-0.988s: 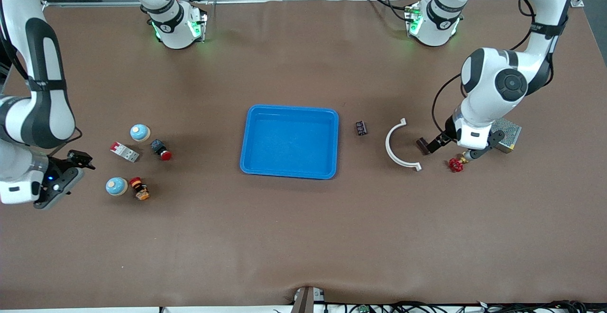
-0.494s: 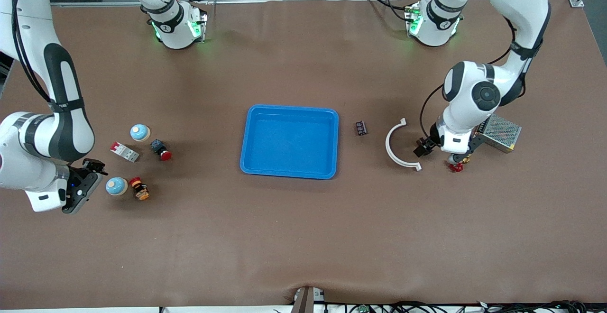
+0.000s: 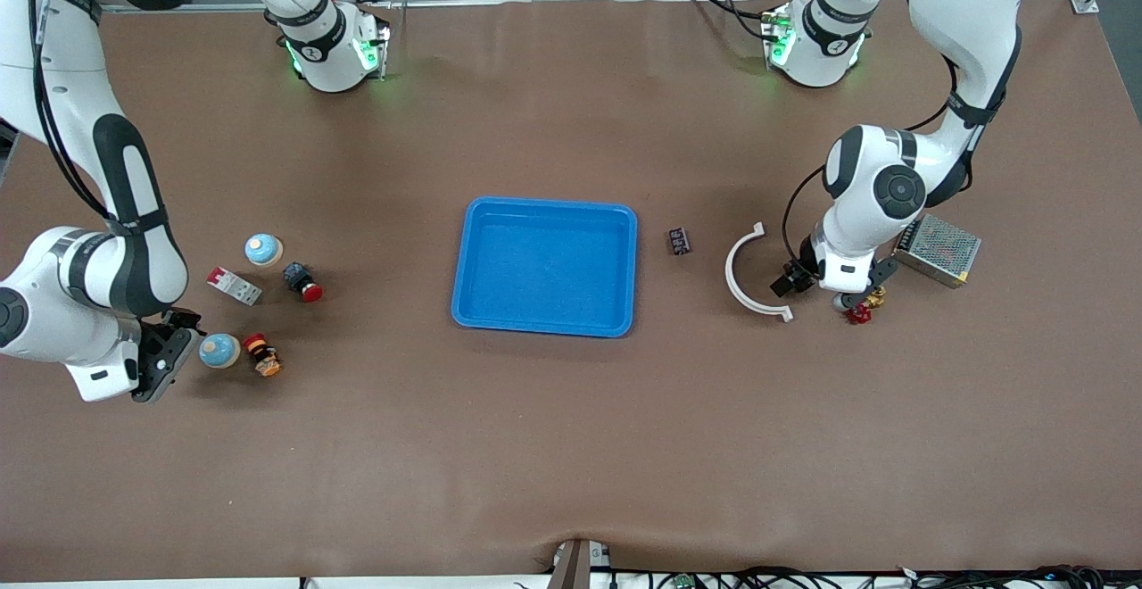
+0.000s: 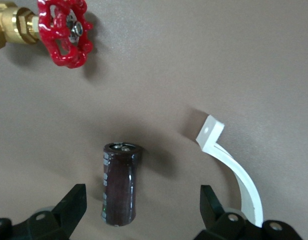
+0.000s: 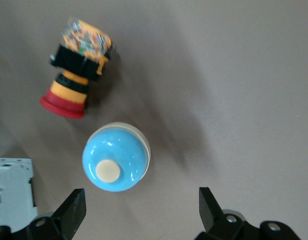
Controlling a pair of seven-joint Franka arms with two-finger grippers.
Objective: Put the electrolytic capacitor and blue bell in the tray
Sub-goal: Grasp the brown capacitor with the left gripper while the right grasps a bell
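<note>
Approach step: left gripper [image 4: 139, 212] jaws spread over the dark-brown cylindrical electrolytic capacitor [image 4: 119, 183], right gripper [image 5: 139, 212] jaws spread over the light-blue domed bell [image 5: 115, 157]; next, descend and close.

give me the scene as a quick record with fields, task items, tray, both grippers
tray: mid-table, nothing in it
electrolytic capacitor: lying on the table beside the white curved bracket, near the red valve
blue bell: upright on the table, beside the orange and red button
left gripper: jaws open, over the capacitor
right gripper: jaws open, over the bell
</note>
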